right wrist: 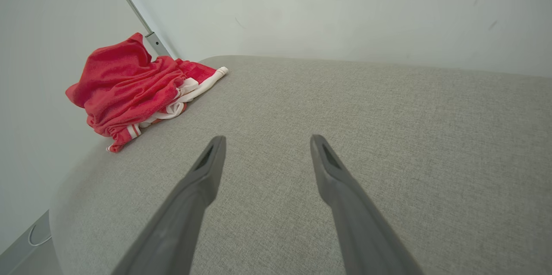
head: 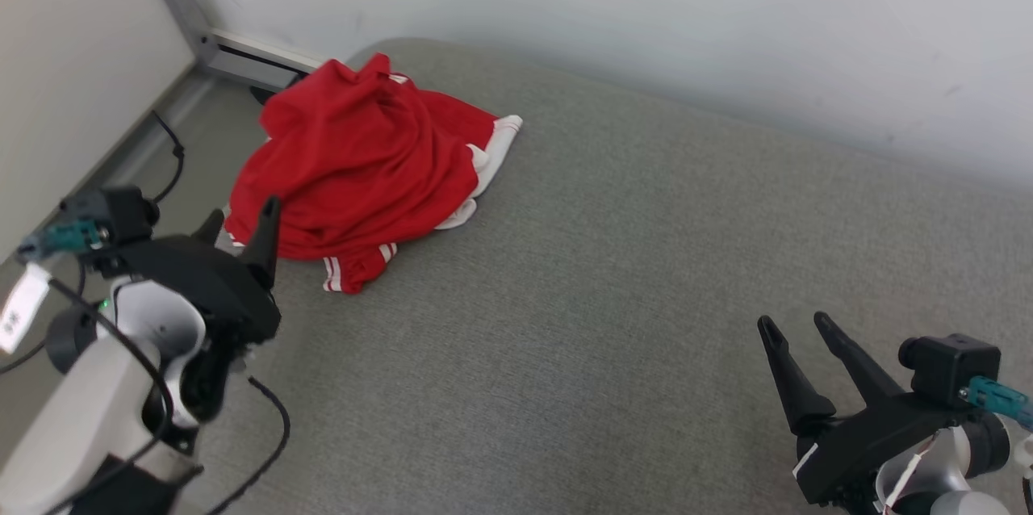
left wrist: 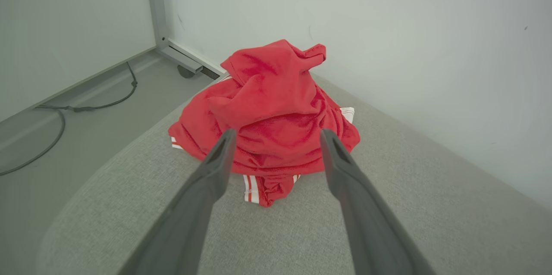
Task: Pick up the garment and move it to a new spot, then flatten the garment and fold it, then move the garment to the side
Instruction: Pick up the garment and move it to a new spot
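We find the red garment [head: 355,168] bunched in a heap on the far left corner of the grey fabric-covered bench [head: 605,297], close to the wall. Its white-striped hem spills toward the open middle. Crowded into that corner it has no room to be spread, which we judge is why it must be carried elsewhere first.

Our left hand [head: 242,212] hovers just before the heap with its fingers spread wide and nothing in them. In the left wrist view they frame the cloth on either side, lined up for a pinch. We see no contact yet.

Our right hand [head: 794,323] hangs released and empty near the bench's near right edge, well apart from the garment. The bare fabric there looks a likely new spot.
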You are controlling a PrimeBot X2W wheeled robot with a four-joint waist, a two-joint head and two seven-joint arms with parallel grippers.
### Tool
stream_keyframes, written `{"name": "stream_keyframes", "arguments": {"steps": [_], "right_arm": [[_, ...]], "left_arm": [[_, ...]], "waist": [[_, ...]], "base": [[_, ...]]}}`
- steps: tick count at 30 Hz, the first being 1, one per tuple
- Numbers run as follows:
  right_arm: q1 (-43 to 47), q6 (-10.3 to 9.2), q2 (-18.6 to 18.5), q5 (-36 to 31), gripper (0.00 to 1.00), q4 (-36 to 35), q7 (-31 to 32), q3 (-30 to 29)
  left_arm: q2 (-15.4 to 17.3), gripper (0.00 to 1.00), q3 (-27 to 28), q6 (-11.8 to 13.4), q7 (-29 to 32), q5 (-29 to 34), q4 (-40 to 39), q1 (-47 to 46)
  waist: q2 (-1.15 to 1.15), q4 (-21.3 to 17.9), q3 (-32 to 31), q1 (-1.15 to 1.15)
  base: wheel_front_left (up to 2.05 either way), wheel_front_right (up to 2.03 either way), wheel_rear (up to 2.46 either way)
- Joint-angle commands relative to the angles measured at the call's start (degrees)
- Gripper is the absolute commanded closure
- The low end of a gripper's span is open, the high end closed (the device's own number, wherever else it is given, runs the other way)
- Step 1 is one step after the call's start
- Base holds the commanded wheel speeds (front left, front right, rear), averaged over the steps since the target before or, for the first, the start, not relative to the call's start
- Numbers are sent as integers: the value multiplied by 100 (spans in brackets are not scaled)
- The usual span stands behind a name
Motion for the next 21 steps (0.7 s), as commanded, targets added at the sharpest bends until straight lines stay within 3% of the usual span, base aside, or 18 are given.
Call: {"name": "stream_keyframes", "arguments": {"steps": [1, 12, 21], "right_arm": [[-75, -2, -29, -79, 0, -134, 65, -2], [15, -2, -26, -365, 0, -1033, 544, 41], [93, -2, -26, -437, 0, -1413, 693, 90]], "left_arm": [[6, 0, 36, -44, 92, -79, 150, -224], [120, 0, -99, -299, 807, -25, 1238, -1370], [358, 0, -195, -201, 870, 208, 1945, -1803]], "waist": [[-1, -324, 383, -1], [-1, -814, 996, -1], [-1, -1047, 1327, -1]], "base": [[0, 0, 0], [0, 0, 0], [0, 0, 0]]}}
